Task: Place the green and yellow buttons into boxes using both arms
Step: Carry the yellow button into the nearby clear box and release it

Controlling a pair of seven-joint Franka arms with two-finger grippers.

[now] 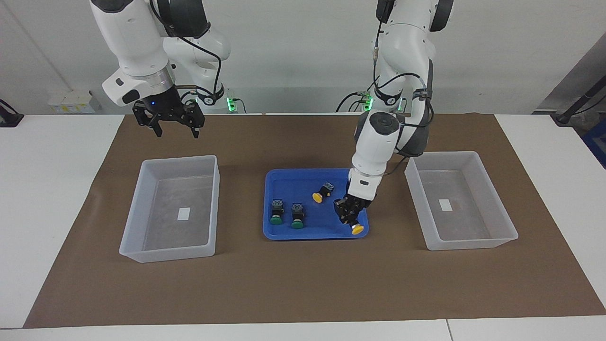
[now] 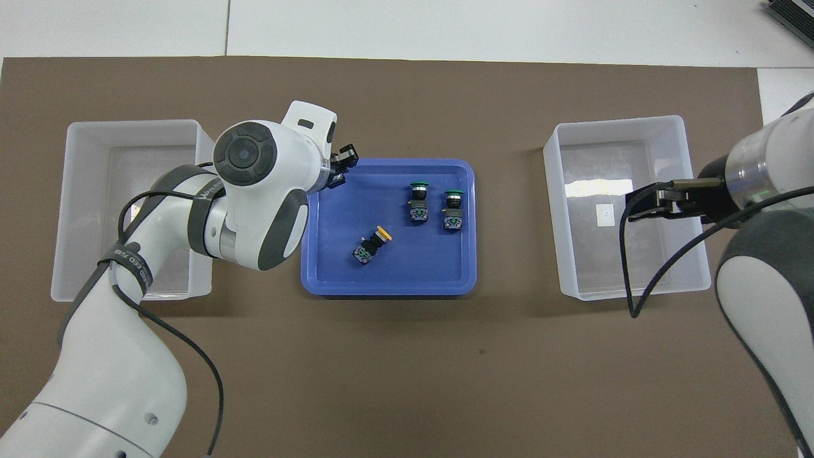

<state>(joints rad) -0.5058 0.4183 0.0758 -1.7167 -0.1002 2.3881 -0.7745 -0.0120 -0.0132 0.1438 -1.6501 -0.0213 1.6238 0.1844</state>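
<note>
now a yellow button [image 1: 356, 228] clamped in the left pincer [image 1: 350, 219] above the blue tray's [image 1: 289, 178] corner, right pincer [image 1: 176, 124] wide.

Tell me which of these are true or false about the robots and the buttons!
1. The left gripper holds a yellow button. True.
2. Both boxes already have buttons inside. False: the box at the left arm's end and the box at the right arm's end hold only a white label each.
3. Two green buttons lie in the blue tray. True.
4. The right gripper has its fingers shut on a green button. False: it hangs open and empty.
</note>
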